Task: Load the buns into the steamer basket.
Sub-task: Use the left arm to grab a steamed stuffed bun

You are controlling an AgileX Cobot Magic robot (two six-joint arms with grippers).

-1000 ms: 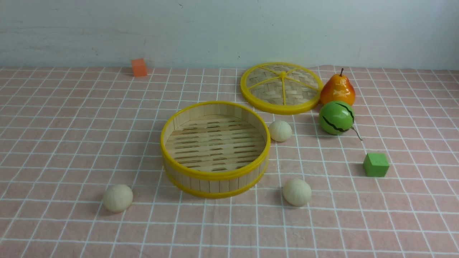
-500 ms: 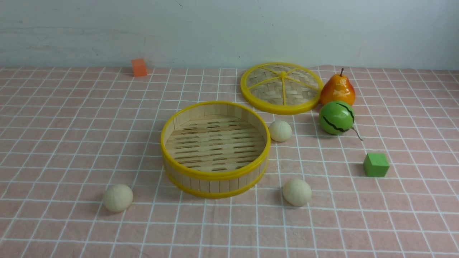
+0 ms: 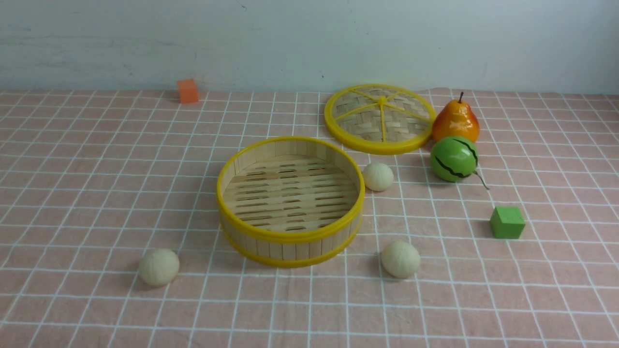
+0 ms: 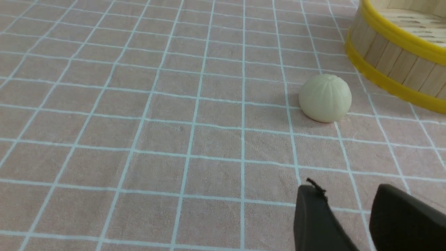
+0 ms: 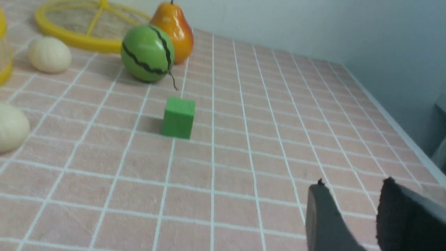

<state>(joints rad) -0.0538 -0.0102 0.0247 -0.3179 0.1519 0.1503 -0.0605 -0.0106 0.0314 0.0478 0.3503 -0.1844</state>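
Note:
The steamer basket stands empty in the middle of the checked cloth. Three cream buns lie on the cloth around it: one at its front left, one at its front right, one at its back right. Neither arm shows in the front view. My left gripper hangs open and empty over the cloth, short of the front-left bun and the basket wall. The right gripper is open and empty too, far from the two right-hand buns.
The woven lid lies flat behind the basket on the right. A pear and a green striped ball sit beside it. A green cube lies to the right, an orange cube by the back wall. The table's right edge is near.

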